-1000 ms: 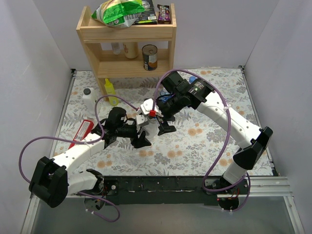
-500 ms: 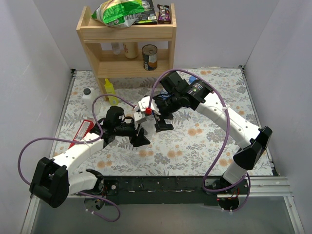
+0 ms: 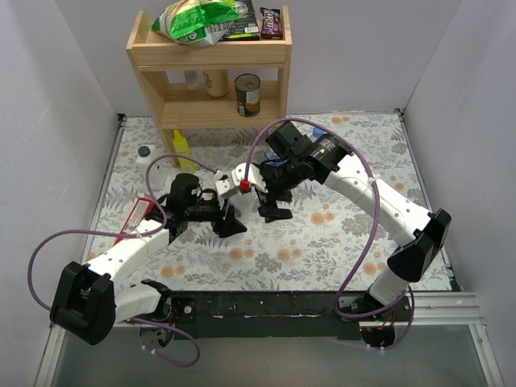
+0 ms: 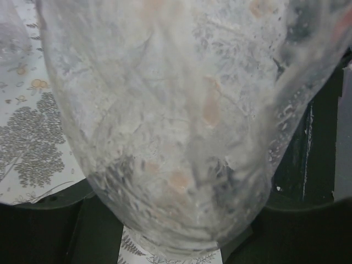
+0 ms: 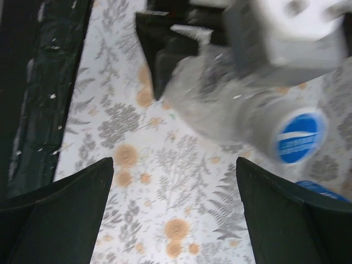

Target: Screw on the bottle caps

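Note:
My left gripper (image 3: 229, 219) is shut on a clear unlabelled bottle (image 4: 165, 121), whose body fills the left wrist view. In the right wrist view the same bottle (image 5: 220, 104) points toward the camera with a blue cap (image 5: 300, 137) on its neck. The left fingers (image 5: 159, 55) clamp its body. My right gripper (image 3: 274, 208) is open and empty, just right of the bottle, and only floral cloth shows between its jaws (image 5: 173, 214). In the top view the bottle is mostly hidden under the wrists. Another blue item (image 5: 324, 190) lies at the right wrist view's edge.
A wooden shelf (image 3: 210, 56) with a can (image 3: 248, 94) and snack bags stands at the back. A yellow bottle (image 3: 184, 150) and a white bottle with a dark cap (image 3: 145, 161) stand at the back left. A red item (image 3: 134, 219) lies at the left.
My left gripper has moved only slightly with the bottle in it. The right gripper has shifted slightly with it and stays open.

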Controlling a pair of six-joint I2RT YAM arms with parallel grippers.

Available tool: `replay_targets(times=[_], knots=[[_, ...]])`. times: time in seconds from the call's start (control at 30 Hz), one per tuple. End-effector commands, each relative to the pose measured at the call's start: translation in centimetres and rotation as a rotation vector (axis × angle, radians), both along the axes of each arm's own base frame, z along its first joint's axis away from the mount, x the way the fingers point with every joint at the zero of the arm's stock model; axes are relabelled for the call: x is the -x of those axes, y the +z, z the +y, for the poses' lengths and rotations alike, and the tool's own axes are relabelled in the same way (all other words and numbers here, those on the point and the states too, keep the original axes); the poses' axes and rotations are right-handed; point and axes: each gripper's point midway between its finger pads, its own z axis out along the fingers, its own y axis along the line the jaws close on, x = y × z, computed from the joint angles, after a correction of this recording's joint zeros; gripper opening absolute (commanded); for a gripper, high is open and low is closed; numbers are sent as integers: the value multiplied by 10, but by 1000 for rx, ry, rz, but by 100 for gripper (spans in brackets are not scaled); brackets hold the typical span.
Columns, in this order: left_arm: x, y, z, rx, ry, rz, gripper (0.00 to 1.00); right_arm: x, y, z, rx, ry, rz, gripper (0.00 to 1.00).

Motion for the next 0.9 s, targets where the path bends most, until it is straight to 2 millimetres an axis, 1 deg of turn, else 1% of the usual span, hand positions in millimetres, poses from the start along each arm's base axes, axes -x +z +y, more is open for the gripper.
replay_targets(times=[0.0,0.03,0.07,0.1,0.13,0.17,0.2,0.23,0.27,0.3,0.33,0.37,0.4,0.57,0.67,0.87], knots=[[-14,26,0,53,29,-97,0,27,-10,-30,109,-18,104,95],[-14,24,1,46,24,-104,0,26,-6,-30,95,-20,118,93],[-12,22,2,39,20,-97,0,17,-3,-34,83,-66,139,93],[-9,20,2,34,7,-97,0,10,11,-31,43,-90,135,93],[-8,17,3,24,-12,-110,0,7,20,-27,0,-98,160,93],[-4,13,4,11,-24,-98,0,-9,27,-27,-30,-157,185,93],[0,12,4,10,-44,-95,0,-16,36,-24,-65,-171,185,93],[0,13,4,7,-55,-99,0,-22,58,-17,-133,-163,164,93],[5,7,5,-14,-87,-91,0,-29,66,-11,-169,-157,152,95],[7,7,5,-17,-100,-87,0,-31,74,-7,-204,-136,132,97],[6,9,5,-21,-110,-96,0,-26,80,-2,-243,-96,137,98],[7,6,6,-33,-119,-94,0,-28,90,5,-300,-68,99,98],[7,6,6,-35,-126,-98,0,-26,91,8,-318,-51,98,98],[2,12,5,-39,-129,-117,0,-2,72,23,-307,83,112,98],[0,14,3,-39,-132,-122,0,6,68,29,-305,112,139,98],[-3,16,2,-40,-123,-117,0,14,60,31,-291,135,160,98]])
